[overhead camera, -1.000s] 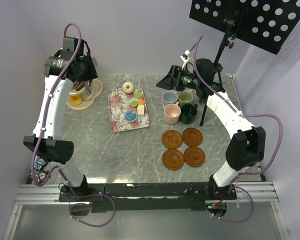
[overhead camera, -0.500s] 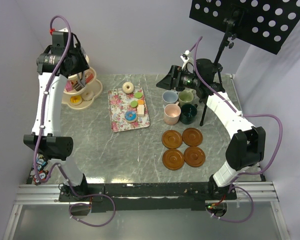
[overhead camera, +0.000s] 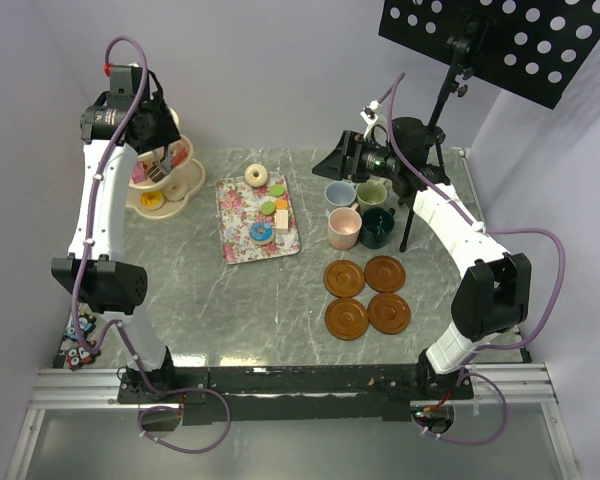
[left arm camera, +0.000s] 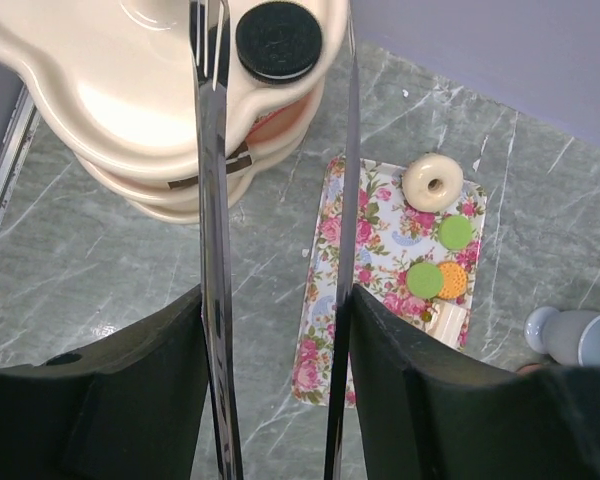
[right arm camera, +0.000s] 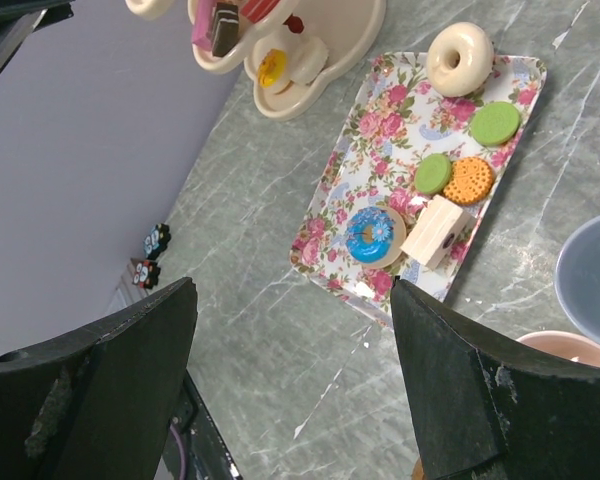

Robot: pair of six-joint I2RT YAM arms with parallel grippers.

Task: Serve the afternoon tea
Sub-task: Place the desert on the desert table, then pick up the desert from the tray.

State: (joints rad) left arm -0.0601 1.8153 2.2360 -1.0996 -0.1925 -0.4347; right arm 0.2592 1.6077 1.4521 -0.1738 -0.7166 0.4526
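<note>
Tea service on a grey marbled tabletop (overhead camera: 180,270), seen from above and from both wrists. At the far left we find the left tool (left arm camera: 275,300) raised over the cream 3-tier stand (left arm camera: 100,100). Its fingers are pressed against the 2 blades of the metal tongs (left arm camera: 212,200), whose tips stand apart. A black sandwich biscuit (left arm camera: 278,40) lies on the upper tier, between the 2 blades near their tips; we cannot tell whether they touch it. To the right of the stand lies the floral tray (overhead camera: 257,220), carrying a cream doughnut (overhead camera: 256,176) at its far end, a blue doughnut (overhead camera: 262,231) nearer us, and green, orange and cream pieces between them. The right tool (right arm camera: 290,300) hangs with its fingers spread wide and empty above the 4 mugs: light blue (overhead camera: 339,193), light green (overhead camera: 371,192), pink (overhead camera: 343,228) and dark green (overhead camera: 377,226). The 4 brown saucers (overhead camera: 344,278) sit bare in a square just in front of the mugs.
</note>
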